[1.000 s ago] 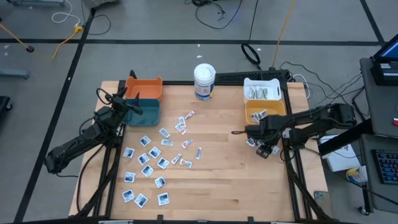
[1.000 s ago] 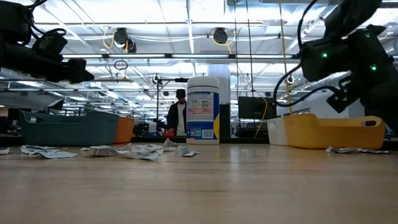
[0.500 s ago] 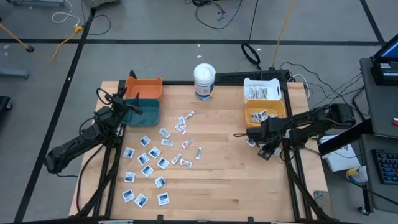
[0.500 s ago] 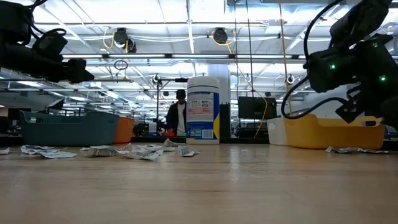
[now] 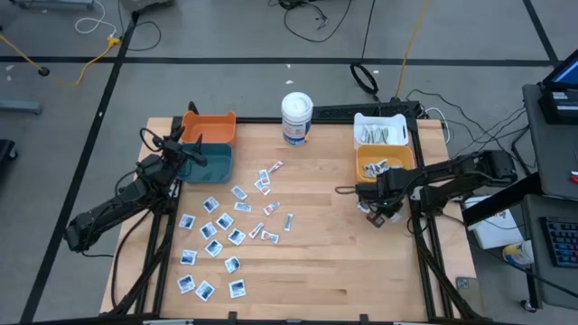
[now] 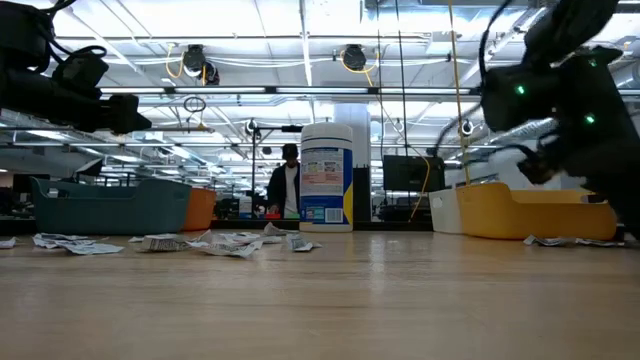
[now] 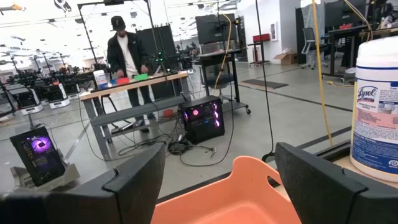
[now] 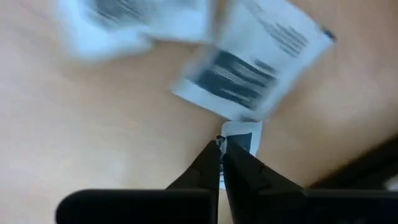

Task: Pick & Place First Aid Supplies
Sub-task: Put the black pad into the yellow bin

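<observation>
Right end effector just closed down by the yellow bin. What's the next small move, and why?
Probably lift straight up a little. The right end effector is shut on a small packet lying on the table beside the yellow bin; raising it would confirm the pinch holds.

The table (image 5: 325,262) is pale wood planking with a smooth, faintly shiny finish. The bins, orange (image 5: 210,125), teal (image 5: 207,162), yellow (image 5: 385,158) and white (image 5: 380,132), look like matt moulded plastic. The packets (image 5: 217,235) look papery and crinkled. The tub (image 5: 296,118) is white plastic with a glossy label.

Overhead and level cameras, both showing the table (image 5: 307,262).
</observation>
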Controlling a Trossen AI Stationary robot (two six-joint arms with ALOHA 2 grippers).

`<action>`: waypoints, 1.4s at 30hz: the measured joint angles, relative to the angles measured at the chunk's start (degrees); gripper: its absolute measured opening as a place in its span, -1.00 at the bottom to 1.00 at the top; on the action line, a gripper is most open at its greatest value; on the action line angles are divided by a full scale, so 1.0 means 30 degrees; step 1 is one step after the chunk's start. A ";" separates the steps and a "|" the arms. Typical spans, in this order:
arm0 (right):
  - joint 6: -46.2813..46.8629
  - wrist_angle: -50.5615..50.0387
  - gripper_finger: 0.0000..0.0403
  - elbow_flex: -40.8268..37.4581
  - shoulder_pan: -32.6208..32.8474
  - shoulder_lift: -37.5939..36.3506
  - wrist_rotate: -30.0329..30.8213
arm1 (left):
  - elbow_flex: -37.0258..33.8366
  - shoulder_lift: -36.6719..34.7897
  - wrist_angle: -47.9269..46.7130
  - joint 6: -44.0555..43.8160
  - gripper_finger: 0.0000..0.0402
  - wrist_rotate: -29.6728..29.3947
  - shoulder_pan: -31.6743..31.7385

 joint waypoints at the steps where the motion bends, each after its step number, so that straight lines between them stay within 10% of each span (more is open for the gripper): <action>1: 0.0411 -0.0025 -0.98 0.0316 0.0015 -0.0131 -0.0005 | 0.0000 0.0000 0.0000 0.0000 0.53 -0.0002 0.0007; 18: 1.2264 -0.1769 -0.99 0.3976 0.0251 -0.2584 0.1067 | 0.0000 0.0000 0.0000 0.0000 0.53 -0.0007 0.0007; 42: 0.5154 -0.2369 -1.00 0.4971 -1.1922 -0.2359 0.2414 | 0.0000 0.0000 0.0000 0.0000 0.53 -0.0007 0.0004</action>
